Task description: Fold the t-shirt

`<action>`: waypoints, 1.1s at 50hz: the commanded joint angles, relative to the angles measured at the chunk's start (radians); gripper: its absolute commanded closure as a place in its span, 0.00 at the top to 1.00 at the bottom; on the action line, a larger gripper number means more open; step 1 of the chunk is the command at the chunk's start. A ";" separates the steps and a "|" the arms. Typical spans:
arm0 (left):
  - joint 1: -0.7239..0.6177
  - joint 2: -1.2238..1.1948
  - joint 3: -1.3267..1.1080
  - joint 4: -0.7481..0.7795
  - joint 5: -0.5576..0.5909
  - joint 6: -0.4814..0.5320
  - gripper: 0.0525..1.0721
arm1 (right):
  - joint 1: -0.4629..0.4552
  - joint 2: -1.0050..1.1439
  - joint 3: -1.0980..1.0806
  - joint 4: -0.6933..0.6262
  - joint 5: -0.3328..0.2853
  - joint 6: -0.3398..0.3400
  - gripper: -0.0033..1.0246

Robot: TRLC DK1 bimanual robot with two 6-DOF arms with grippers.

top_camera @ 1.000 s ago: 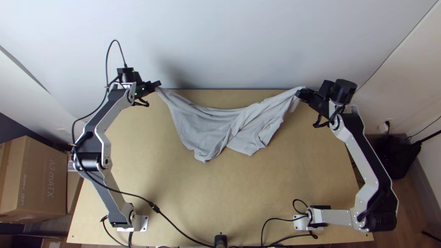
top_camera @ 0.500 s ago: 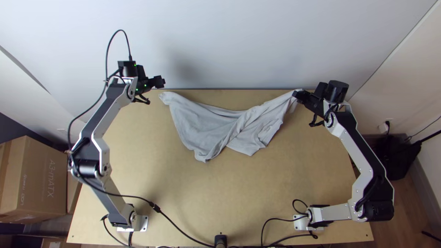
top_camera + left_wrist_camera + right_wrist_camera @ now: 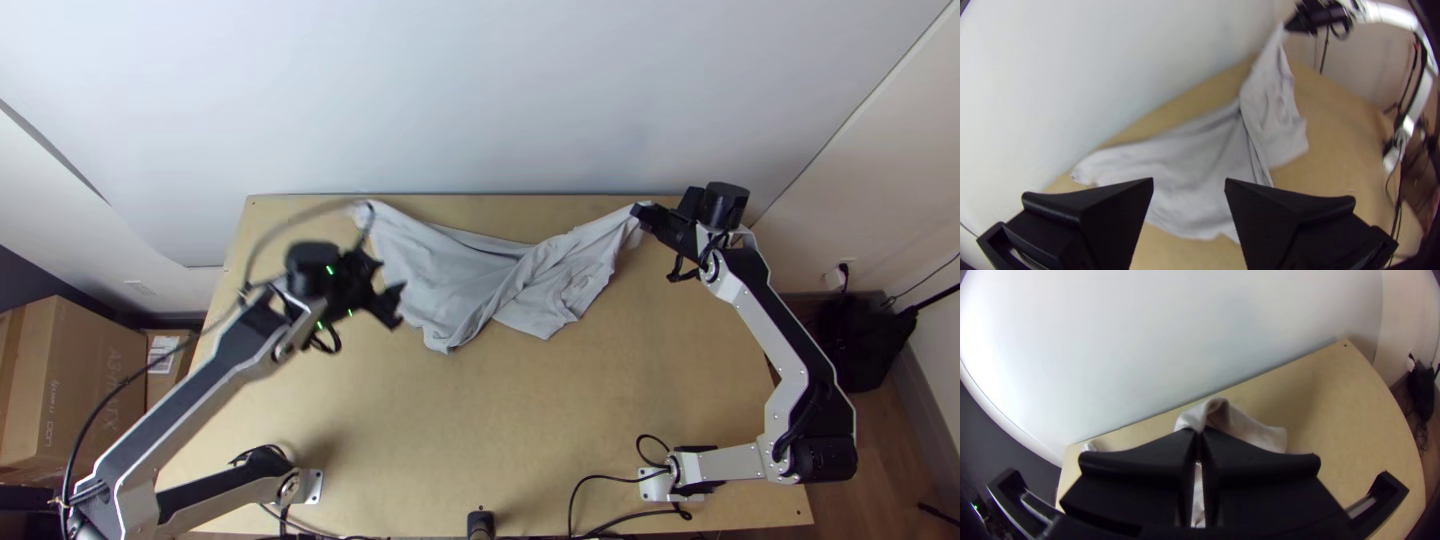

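Seemingly barely begun, neat folding all left: the t-shirt (image 3: 450,275) sits rumpled beside the wide-spread left hand (image 3: 1189,184), one end pinched in the right hand (image 3: 1199,431).

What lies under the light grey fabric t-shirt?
Light wooden table shows along the near side of the t-shirt, one corner of which the black right end effector pinches. Whatever lies beneath the t-shirt is covered and cannot be seen.

silver-grey links (image 3: 730,462) meet black joints (image 3: 824,460), with black cables (image 3: 126,382) and green lights (image 3: 330,270).
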 commanded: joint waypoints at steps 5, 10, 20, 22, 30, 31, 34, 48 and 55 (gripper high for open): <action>-0.209 -0.084 -0.259 0.122 -0.160 0.043 0.64 | -0.007 -0.050 -0.035 0.026 0.008 0.020 0.03; -0.295 -0.078 -0.347 0.197 -0.220 0.039 0.63 | -0.007 -0.054 -0.047 0.032 0.008 0.029 0.03; -0.335 -0.049 -0.414 0.278 -0.233 -0.021 0.55 | 0.010 -0.086 -0.084 0.058 0.008 0.039 0.03; -0.336 -0.042 -0.420 0.288 -0.233 -0.021 0.55 | 0.015 -0.092 -0.092 0.066 0.008 0.040 0.03; -0.370 0.034 -0.420 0.329 -0.270 -0.026 0.55 | 0.038 -0.101 -0.107 0.083 0.022 0.048 0.03; -0.375 0.048 -0.420 0.340 -0.279 -0.026 0.55 | 0.041 -0.101 -0.107 0.083 0.023 0.051 0.03; -0.396 0.091 -0.419 0.358 -0.286 -0.027 0.55 | 0.042 -0.101 -0.109 0.084 0.025 0.063 0.03; -0.441 0.283 -0.330 0.389 -0.327 -0.124 0.55 | 0.059 -0.116 -0.150 0.088 0.025 0.097 0.03; -0.445 0.335 -0.310 0.416 -0.350 -0.144 0.55 | 0.062 -0.138 -0.204 0.158 0.025 0.122 0.03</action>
